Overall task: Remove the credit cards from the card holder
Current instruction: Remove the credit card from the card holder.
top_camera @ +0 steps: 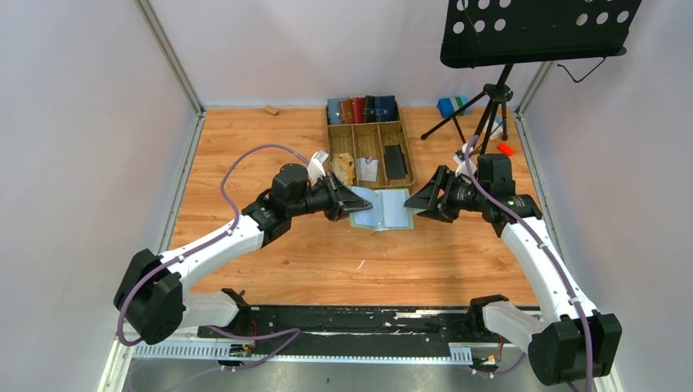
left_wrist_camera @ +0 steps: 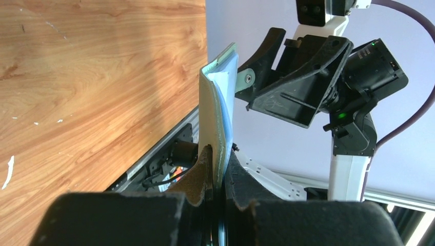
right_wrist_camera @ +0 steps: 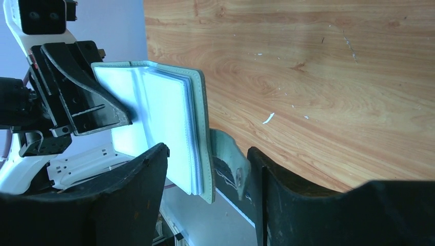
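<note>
Left gripper: your fingers are pinched tight on the left edge of the card holder.
Right gripper: your jaws stand spread, straddling the holder's right edge and its snap tab.
Card holder: mid-table, open between both grippers, pale sleeves showing.
Room: bare table near and left.
Tray: just beyond the holder; tan wad left, dark credit cards right.
Wallets: a row at the tray's far end.
Tripod: far right, close to your right arm.

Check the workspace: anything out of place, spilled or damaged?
Nothing damaged. Small white scraps lie scattered on the wooden table. The sage-green bifold card holder is pinched by the left gripper; the right gripper straddles its other edge, open.
</note>
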Robot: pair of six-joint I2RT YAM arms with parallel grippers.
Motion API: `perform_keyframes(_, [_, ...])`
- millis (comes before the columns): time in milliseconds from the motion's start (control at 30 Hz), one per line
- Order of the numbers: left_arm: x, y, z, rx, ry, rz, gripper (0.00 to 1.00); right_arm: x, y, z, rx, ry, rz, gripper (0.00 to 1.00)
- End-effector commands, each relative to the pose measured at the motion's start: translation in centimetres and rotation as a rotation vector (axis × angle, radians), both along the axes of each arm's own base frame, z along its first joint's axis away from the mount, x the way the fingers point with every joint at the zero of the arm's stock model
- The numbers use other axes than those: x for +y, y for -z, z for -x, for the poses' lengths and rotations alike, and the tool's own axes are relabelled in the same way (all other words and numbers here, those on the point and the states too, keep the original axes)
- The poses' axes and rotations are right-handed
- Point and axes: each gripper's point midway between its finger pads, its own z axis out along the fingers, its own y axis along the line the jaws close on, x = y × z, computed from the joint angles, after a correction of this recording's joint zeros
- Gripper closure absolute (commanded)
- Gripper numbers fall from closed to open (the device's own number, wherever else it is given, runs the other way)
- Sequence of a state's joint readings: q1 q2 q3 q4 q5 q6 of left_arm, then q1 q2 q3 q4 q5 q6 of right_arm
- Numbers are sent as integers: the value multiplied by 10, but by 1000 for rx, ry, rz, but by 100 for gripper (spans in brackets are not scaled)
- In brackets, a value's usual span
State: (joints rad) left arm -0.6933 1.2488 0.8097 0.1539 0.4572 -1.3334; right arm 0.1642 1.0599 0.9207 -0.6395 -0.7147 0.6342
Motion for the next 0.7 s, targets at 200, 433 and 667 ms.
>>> perform_keyframes(200, [9,-33,-1,-64,-46,121,100,-2,-3,2,-15,14,-10,41])
perform_keyframes(433, [10,-38,0,-63,-51,185,100,13,-15,5,-31,-57,-135,52])
perform_keyframes(667, [7,-43,0,-70,-38,194,100,29,-23,11,-45,-131,-219,62])
